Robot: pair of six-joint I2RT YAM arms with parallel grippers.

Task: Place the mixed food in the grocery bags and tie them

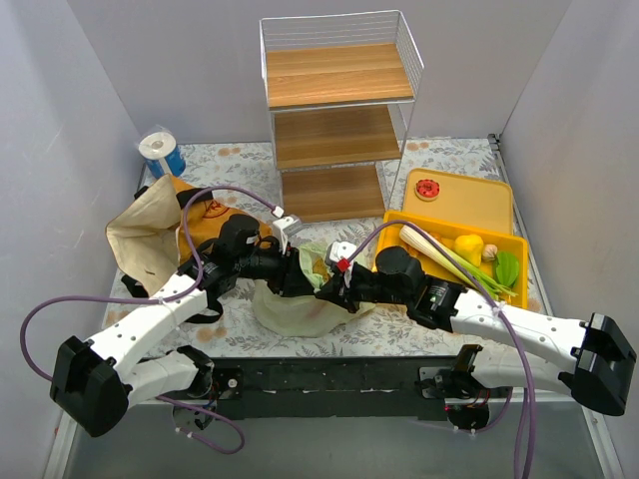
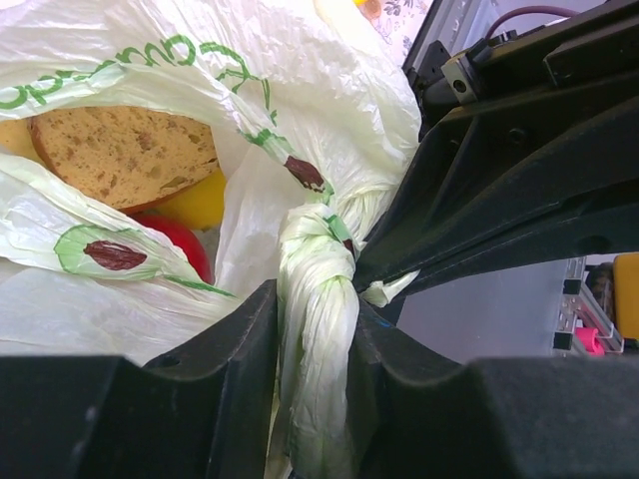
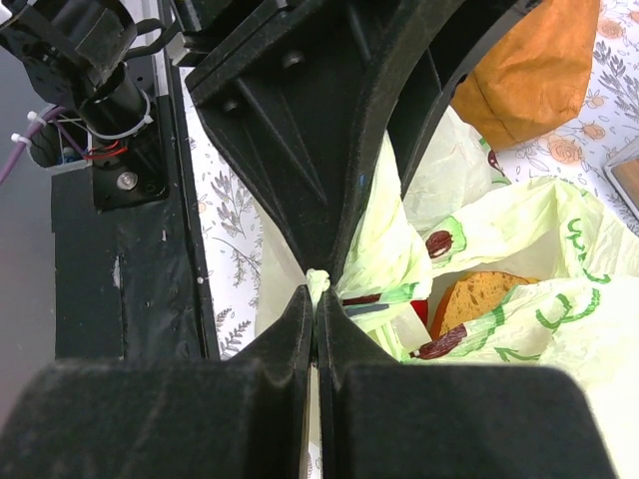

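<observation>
- Top external view: my arms cross over the pale-green bag (image 1: 290,314) at the table's middle and cover most of it. I cannot make out either set of fingertips from up here.
- The brown bag (image 1: 150,235) lies to the left, partly behind my left arm.
- Food remains in the yellow tray (image 1: 394,218) on the right: a leek (image 1: 444,254), a lemon (image 1: 467,246) and a green pepper (image 1: 507,267). The smaller pieces beside them are too small for me to name.
- Left wrist view: through the bag's mouth I see a tan slice of bread (image 2: 120,150), a yellow piece (image 2: 195,200) and a red tomato (image 2: 180,244). Plastic folds half cover all three, and the bag's lower part is cut off by the frame.
- Left gripper (image 2: 315,304): its fingers stand a little apart, with the bag's twisted handle (image 2: 319,299) filling the gap and touching both inner faces. I cannot tell whether any squeeze is left on it.
- Right gripper (image 3: 318,294): its fingers are pressed together on a thin tip of the bag's plastic (image 3: 318,279), which pokes out just above them. The left wrist view shows the same pinch right beside the twisted handle.
- Right wrist view: the left arm's dark body blocks the centre, and the bread shows right of centre inside the bag.
</observation>
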